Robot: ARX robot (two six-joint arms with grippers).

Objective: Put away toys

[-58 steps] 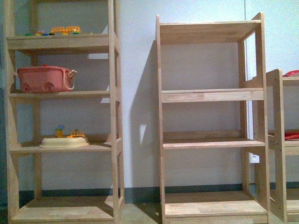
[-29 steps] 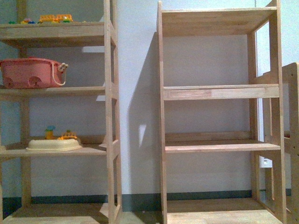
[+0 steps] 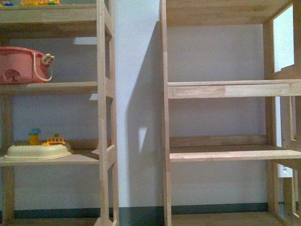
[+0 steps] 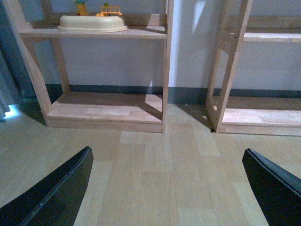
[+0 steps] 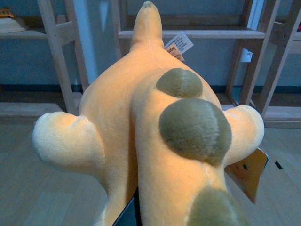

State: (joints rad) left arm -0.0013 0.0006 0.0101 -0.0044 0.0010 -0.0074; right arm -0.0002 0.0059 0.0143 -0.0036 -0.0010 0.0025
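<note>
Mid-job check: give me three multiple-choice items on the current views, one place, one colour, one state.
1. Where is the pink plastic basket? A) in the left wooden shelf unit B) in the right unit C) on the floor
2. What colour are the round spots on the orange-yellow plush animal? A) red B) olive-brown C) white
3. The left gripper is: A) shut on a toy B) open and empty C) out of view
Key: 1 A, it sits a shelf above the cream oval tray. 2 B, the right wrist view shows them. 3 B, its black fingers stand wide apart.
</note>
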